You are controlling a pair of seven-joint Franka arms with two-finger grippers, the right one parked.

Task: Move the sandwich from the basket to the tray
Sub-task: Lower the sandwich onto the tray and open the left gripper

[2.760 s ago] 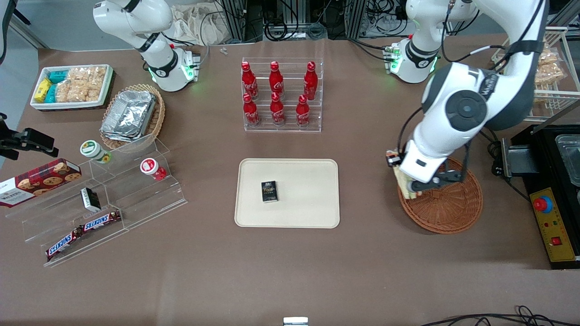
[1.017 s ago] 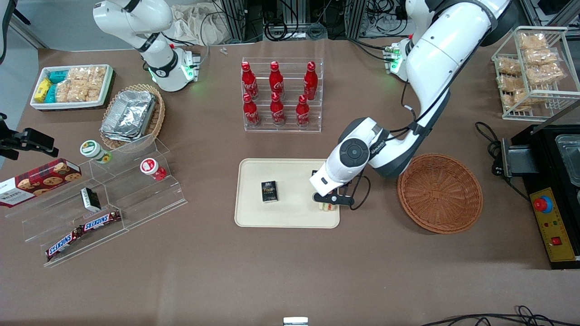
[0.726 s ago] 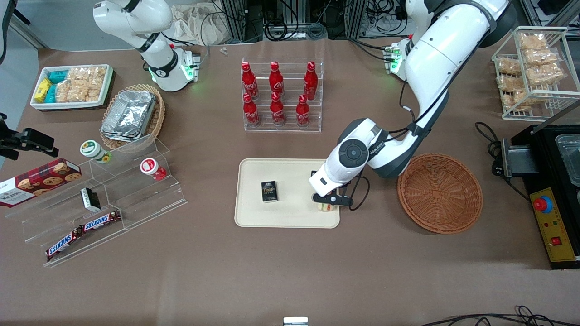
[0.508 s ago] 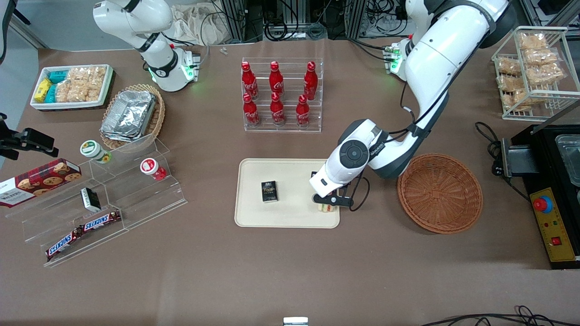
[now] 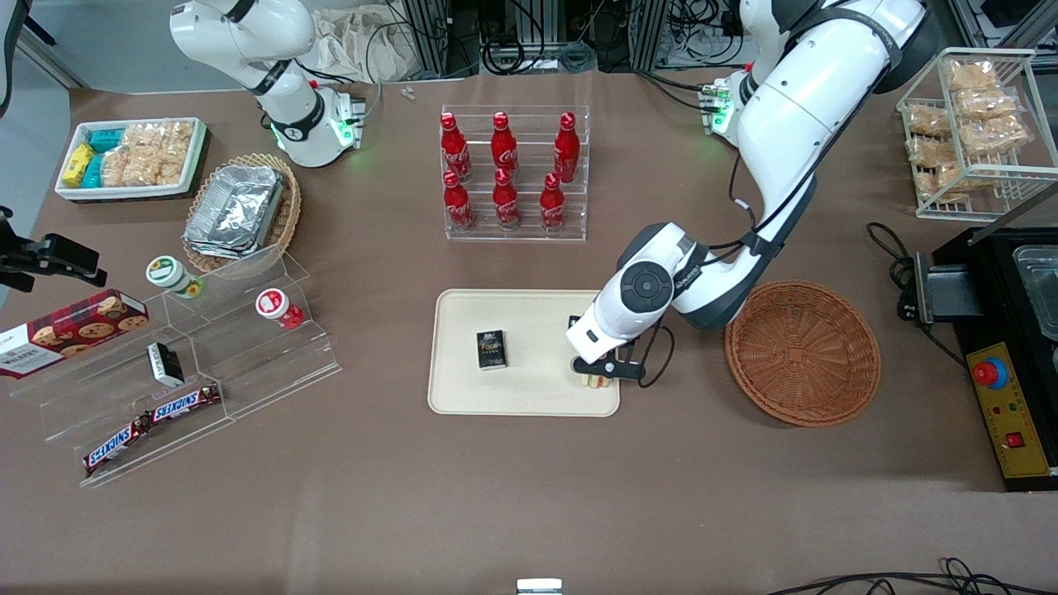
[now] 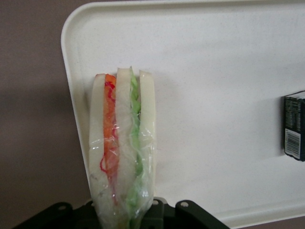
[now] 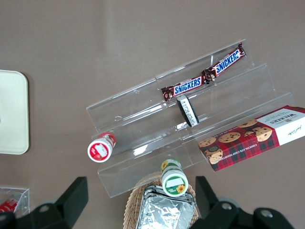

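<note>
The pincer (image 5: 597,369) hangs low over the tray (image 5: 529,397), at its end nearest the basket (image 5: 802,354), with the sandwich (image 6: 123,152) standing on edge between its fingers; whether it grips or has let go, I cannot tell. The sandwich sits on the tray just beside the rim on the basket side. Standing on its narrow edge, it could topple as the fingers part, or be dragged if the wrap clings to a rising finger, and a fall toward the rim might tip it onto the table (image 5: 529,496). Toward the tray's middle there is bare room; the small dark box (image 5: 491,348) lies well apart.
</note>
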